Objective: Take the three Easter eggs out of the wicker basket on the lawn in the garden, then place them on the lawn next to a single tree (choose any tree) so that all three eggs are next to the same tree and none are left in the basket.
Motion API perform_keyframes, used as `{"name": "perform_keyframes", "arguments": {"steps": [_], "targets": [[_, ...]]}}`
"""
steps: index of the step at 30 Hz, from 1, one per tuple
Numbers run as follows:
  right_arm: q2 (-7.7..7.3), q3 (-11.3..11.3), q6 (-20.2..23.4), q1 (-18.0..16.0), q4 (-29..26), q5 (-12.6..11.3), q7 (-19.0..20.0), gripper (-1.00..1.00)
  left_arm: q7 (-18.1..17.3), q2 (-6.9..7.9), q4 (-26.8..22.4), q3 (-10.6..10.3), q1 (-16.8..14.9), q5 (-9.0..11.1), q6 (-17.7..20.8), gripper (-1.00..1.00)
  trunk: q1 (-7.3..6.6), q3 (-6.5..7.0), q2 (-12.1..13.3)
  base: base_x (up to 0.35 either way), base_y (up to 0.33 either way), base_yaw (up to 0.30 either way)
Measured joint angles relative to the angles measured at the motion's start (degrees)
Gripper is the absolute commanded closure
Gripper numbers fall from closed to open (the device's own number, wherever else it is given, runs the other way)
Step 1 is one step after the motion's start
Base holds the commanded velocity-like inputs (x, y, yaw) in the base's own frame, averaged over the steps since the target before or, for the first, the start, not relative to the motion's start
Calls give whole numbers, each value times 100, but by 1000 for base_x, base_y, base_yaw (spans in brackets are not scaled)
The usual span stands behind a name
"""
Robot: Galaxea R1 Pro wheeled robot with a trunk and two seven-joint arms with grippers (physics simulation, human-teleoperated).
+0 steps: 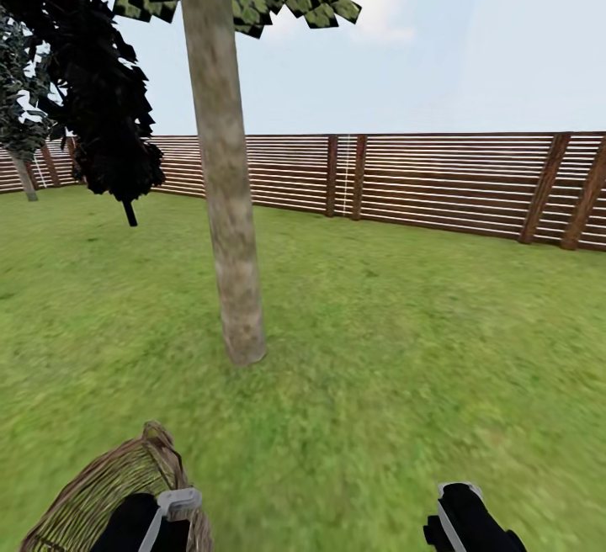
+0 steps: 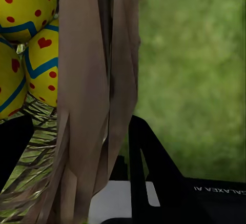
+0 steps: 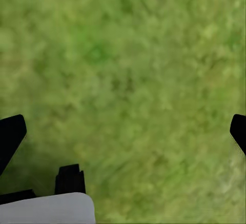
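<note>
Even, shadowless daylight; soft, blurry grass; blocky rendered foliage

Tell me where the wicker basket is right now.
The wicker basket sits at the bottom left of the head view, at the left gripper, on the near side of the pale tree trunk; the Easter eggs lie inside it.

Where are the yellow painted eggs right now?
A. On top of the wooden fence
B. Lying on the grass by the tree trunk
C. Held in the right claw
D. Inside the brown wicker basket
D: in the left wrist view the yellow eggs with blue zigzags sit against the brown wicker basket's weave.
</note>
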Motion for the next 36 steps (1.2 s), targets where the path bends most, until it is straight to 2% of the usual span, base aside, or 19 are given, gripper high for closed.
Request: {"name": "perform_keyframes", "arguments": {"steps": [5,12,28,36], "targets": [[4,0,0,0,0,-2,0,-100,0,-5,-3,0,0,8,0,100,0,0,0,320,0,0],[4,5,0,-2,-1,2,0,-100,-12,-7,-1,0,0,4,6,100,4,0,0,19,0,0],[29,6,-7,1,13,0,0,-100,-8,-6,3,8,0,3,23,100,354,-287,-640,0,0,0],[39,6,-8,0,16,1,0,-100,-16,-9,-5,0,0,16,16,100,352,-287,-642,222,0,0]]}}
